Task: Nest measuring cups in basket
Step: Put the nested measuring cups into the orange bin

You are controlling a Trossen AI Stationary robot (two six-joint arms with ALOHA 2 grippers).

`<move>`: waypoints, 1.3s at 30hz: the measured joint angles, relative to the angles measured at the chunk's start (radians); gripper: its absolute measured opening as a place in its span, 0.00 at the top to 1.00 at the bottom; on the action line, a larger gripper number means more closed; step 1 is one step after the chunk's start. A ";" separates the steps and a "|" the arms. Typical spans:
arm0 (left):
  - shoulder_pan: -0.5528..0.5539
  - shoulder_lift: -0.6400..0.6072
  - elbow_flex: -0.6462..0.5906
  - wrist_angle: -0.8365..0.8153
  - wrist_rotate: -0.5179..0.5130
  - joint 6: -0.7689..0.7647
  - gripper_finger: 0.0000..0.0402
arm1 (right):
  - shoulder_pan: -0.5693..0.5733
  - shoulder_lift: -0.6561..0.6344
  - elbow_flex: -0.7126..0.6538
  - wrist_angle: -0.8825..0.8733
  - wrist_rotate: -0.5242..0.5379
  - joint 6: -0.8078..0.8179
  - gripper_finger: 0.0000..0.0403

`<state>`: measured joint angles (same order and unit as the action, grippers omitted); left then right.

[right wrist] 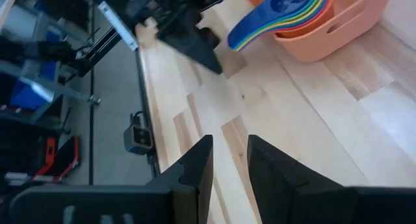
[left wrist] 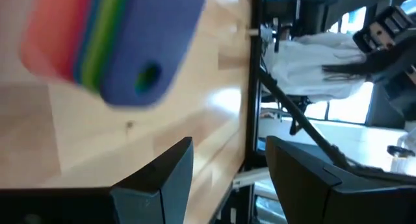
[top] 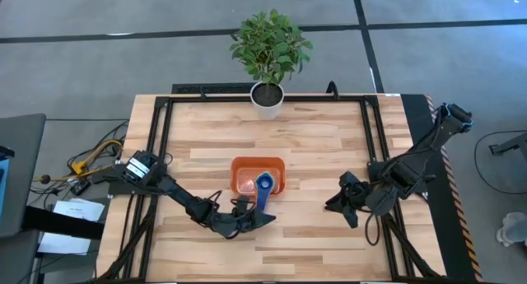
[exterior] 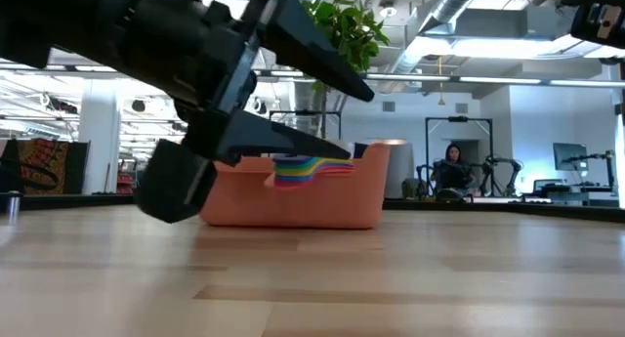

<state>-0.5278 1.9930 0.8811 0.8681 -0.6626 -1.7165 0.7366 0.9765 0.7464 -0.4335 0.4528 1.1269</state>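
Here: cups (top: 263, 185) nested in basket (top: 245, 166), lower colours showing | left hand (top: 265, 219) apart | right hand (top: 336, 203) narrowly apart, empty

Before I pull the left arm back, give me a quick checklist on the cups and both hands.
1. Cups stacked as one nest: ok.
2. Stack in the basket: ok, handles overhang the near rim.
3. Left hand let go of the stack: ok, open, just off the handle ends.
4. Right hand out of the way: ok, over bare table.
5. Stray cups on the table: ok, none seen.
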 joint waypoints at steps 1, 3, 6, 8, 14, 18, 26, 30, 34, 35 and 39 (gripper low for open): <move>-0.008 0.000 0.000 0.003 0.000 -0.004 0.55 | 0.006 0.006 0.000 0.001 0.011 0.012 0.71; -0.023 0.000 0.000 0.008 0.000 -0.006 0.55 | 0.018 0.027 0.000 0.000 0.041 0.048 0.71; -0.048 -0.024 0.000 0.009 -0.001 0.014 0.55 | 0.028 0.087 0.000 0.009 0.068 0.116 0.71; -0.062 -0.064 0.000 -0.023 0.000 0.043 0.55 | 0.029 0.143 0.000 0.031 0.073 0.159 0.71; -0.085 -0.288 -0.002 -0.449 0.005 0.119 0.55 | 0.013 0.343 0.001 0.267 0.073 0.184 0.71; -0.085 -0.488 -0.001 -0.741 -0.012 0.223 0.55 | -0.032 0.489 0.001 0.469 0.059 0.186 0.71; -0.024 -0.785 0.000 -1.281 -0.062 0.298 0.55 | -0.186 0.767 0.072 0.726 -0.062 0.212 0.71; 0.026 -0.841 -0.001 -1.496 -0.042 0.296 0.55 | -0.251 0.875 0.172 0.722 -0.125 0.224 0.71; 0.086 -0.844 -0.002 -1.626 0.047 0.354 0.55 | -0.289 0.957 0.289 0.688 -0.149 0.272 0.71; 0.100 -0.844 -0.002 -1.636 0.076 0.385 0.55 | -0.294 0.974 0.318 0.670 -0.148 0.285 0.71; 0.135 -0.840 -0.002 -1.663 0.123 0.499 0.55 | -0.307 1.022 0.429 0.574 -0.140 0.298 0.71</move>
<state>-0.3927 1.1533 0.8791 -0.7945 -0.5391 -1.2171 0.4295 1.9986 1.1751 0.1401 0.3130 1.4249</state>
